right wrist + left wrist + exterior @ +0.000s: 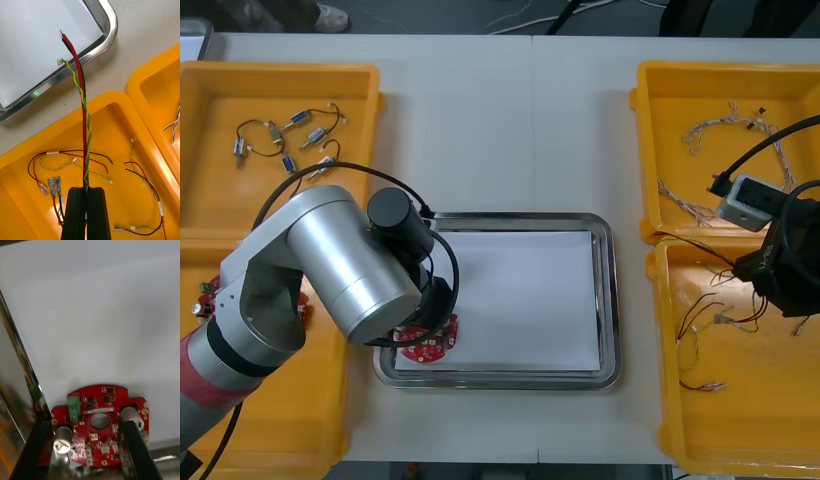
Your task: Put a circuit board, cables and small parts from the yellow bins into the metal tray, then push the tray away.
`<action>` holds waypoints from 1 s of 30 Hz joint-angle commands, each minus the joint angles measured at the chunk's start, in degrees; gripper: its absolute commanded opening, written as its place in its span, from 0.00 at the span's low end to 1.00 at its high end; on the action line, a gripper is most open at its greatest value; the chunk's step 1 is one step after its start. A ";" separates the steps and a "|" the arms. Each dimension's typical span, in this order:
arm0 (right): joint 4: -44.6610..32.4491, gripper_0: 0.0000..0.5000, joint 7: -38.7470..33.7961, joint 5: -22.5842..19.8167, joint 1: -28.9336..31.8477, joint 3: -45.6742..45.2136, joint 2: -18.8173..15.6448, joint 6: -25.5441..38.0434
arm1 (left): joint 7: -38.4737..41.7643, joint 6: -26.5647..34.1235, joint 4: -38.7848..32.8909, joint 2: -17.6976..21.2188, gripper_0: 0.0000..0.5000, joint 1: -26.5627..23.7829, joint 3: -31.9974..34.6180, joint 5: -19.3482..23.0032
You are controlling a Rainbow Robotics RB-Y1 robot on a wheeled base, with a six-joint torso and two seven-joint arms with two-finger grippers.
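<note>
From above, the left arm (330, 270), a fat brushed-silver cylinder with black joints, reaches over the lower left corner of the metal tray (610, 300). The tray is a shiny rounded rectangle lined in flat white, at the middle of the frame. A round red circuit board (430, 342) peeks out from under the wrist, lying in that corner of the tray. Glossy yellow bins flank the tray. The upper left bin (280, 72) holds small metal parts (290, 135) strung on thin dark wires, and the upper right bin (725, 75) holds pale twisted cables (735, 125). At the right edge the matte black right arm (785, 260) hangs over the lower right bin (740, 430), where thin loose cables (705, 320) in red and black sprawl.

In the right wrist view, the right gripper (87, 189) has its two flat black fingers pressed nearly together on a bundle of cables (85, 127). The bundle is a red strand, a black strand and a yellow-green twist. It stands stiffly up from the fingertips, its free ends showing against the tray's curved, mirror-bright corner. Around the fingers, more loose cables with small metal end clips lie on the bin's smooth floor.

In the left wrist view, the left gripper (84, 423) has its fingers spread wide, one on each side of the circuit board. I cannot tell whether they touch it. The board lies on the white lining just beside the tray's polished wall. It is a red disc with a round hole at its centre and stepped sides. It carries a green block (74, 407) and two silvery cylinders (62, 438).
</note>
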 commanded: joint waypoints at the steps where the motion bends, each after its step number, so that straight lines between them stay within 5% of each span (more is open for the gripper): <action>1: -2.41 0.00 -2.43 0.30 -2.98 0.77 0.68 0.23 | 2.01 5.35 -6.30 1.31 1.00 -0.25 5.78 4.23; 15: -5.83 0.00 -3.75 1.27 -7.55 7.80 0.68 0.23 | -1.95 8.66 -11.48 3.95 1.00 -0.69 26.18 18.47; 30: -8.30 0.00 -6.82 6.54 -14.67 26.26 0.68 0.23 | -15.13 8.66 -2.69 12.56 1.00 -0.69 40.15 18.64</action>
